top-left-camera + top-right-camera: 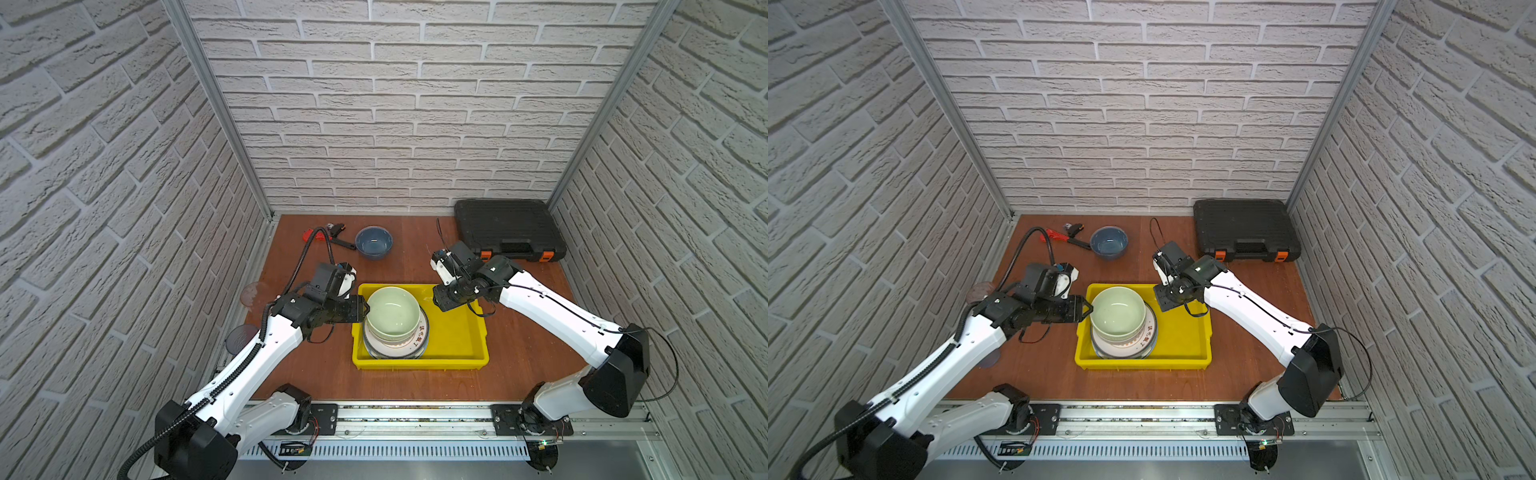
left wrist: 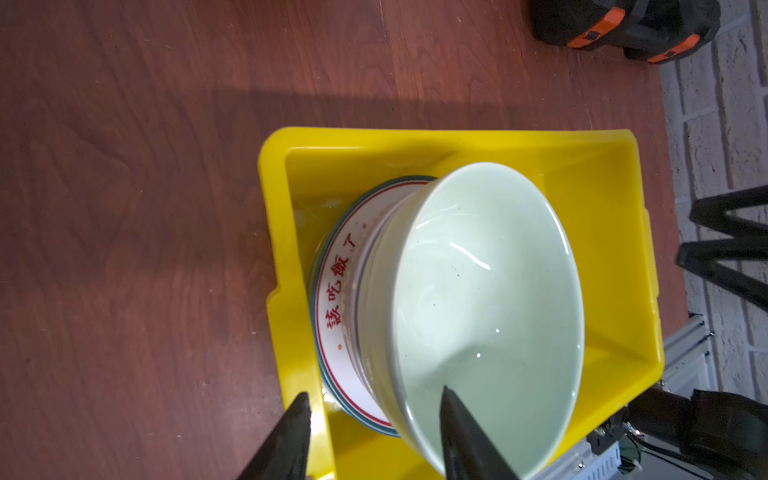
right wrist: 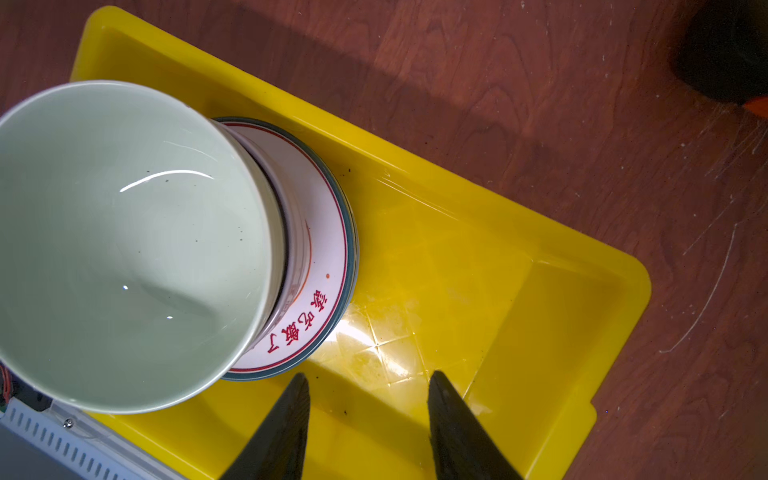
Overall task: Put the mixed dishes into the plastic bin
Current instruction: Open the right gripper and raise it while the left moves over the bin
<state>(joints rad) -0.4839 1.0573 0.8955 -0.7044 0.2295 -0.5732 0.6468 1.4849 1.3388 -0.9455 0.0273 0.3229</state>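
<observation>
**A:** Counts, left to right?

**B:** At the tabletop's (image 1: 519,353) left edge there are two tinted cups, far tumbler (image 1: 253,293) and near tumbler (image 1: 240,338), both outside the bin. Toward the back wall is one dark-blue bowl (image 1: 374,243), upright, just beside the wrench (image 1: 320,236). There is one plastic bin (image 1: 453,337), long axis across the view. Its left half holds one pale-green bowl (image 1: 394,313) on a stack. One printed plate (image 2: 332,353) shows; the rims beneath it I cannot count.

**A:** End effectors?

**B:** Left end effector (image 2: 375,392): jaws apart, astride the green bowl's rim, no contact seen. Right end effector (image 3: 369,375): jaws apart, empty, over the bin's bare half.

**A:** Next reach?

**B:** Judgement: the dark-blue bowl lies beyond the left end effector, toward the back wall. It is round, so no long axis. The left arm is slightly nearer to it, and much nearer to the tumblers.
</observation>
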